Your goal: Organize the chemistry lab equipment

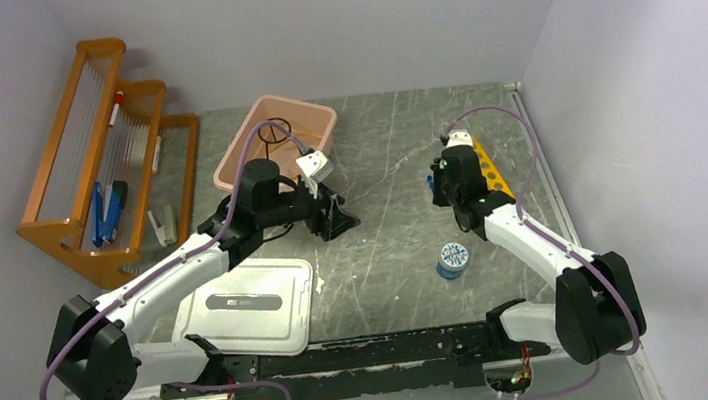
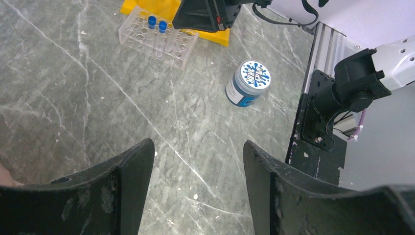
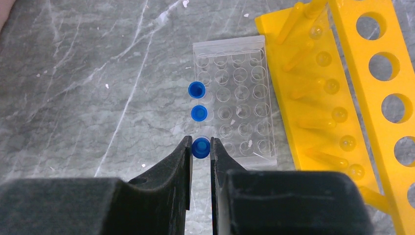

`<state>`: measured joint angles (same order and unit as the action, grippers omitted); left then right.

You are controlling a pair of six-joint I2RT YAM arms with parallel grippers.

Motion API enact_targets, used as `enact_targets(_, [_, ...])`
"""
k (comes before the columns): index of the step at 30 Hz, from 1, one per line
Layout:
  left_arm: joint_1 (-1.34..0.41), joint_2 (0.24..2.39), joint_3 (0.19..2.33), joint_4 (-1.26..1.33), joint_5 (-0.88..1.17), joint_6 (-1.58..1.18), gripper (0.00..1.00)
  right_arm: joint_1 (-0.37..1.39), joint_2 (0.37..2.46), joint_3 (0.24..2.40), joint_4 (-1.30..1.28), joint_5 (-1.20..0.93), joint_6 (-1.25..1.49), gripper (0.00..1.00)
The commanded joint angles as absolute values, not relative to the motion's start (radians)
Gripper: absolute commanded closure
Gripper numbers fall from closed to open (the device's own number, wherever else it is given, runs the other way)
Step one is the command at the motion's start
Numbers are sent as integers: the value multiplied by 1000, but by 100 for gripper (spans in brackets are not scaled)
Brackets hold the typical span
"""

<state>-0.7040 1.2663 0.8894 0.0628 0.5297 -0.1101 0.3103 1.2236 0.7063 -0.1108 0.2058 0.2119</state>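
I've got the orange wooden rack [image 1: 57, 237] standing at the far left of the grey marbled table [image 1: 386, 247]. The pink tub [image 1: 315, 110] sits just beside it, and the white lid [image 1: 264, 326] lies flat towards the near edge.

TBL: grey marbled table [image 1: 386, 247] | 10 o'clk: orange wooden rack [image 1: 62, 233] | 11: pink tub [image 1: 236, 168] | 8: white lid [image 1: 247, 308], flat | 4: blue-white jar [image 1: 451, 259], upright | 2: yellow tube rack [image 1: 493, 172], clear vial tray [image 3: 240, 93] just beside, its 9 o'clk side

2 blue-capped vials [image 3: 198, 113] upright in clear tray [image 3: 244, 73], 3rd vial [image 3: 200, 147] between fingers [image 3: 171, 169], yellow tube rack [image 3: 313, 98] alongside
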Motion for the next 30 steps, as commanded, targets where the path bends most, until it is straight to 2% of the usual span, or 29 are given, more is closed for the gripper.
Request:
enact_targets(1, [-707,1276,903,103,566,-110,30,302,1235,704,-97,221,196,86])
enact_targets(7, [-707,1275,896,111,565,-114,30,302,1264,713,-112,230,200,84])
enact_targets(20, [-707,1273,901,104,564,-109,30,302,1279,756,-151,218,222,60])
enact_targets(30, [-707,1273,902,104,563,-110,30,302,1274,825,-282,206,272,50])
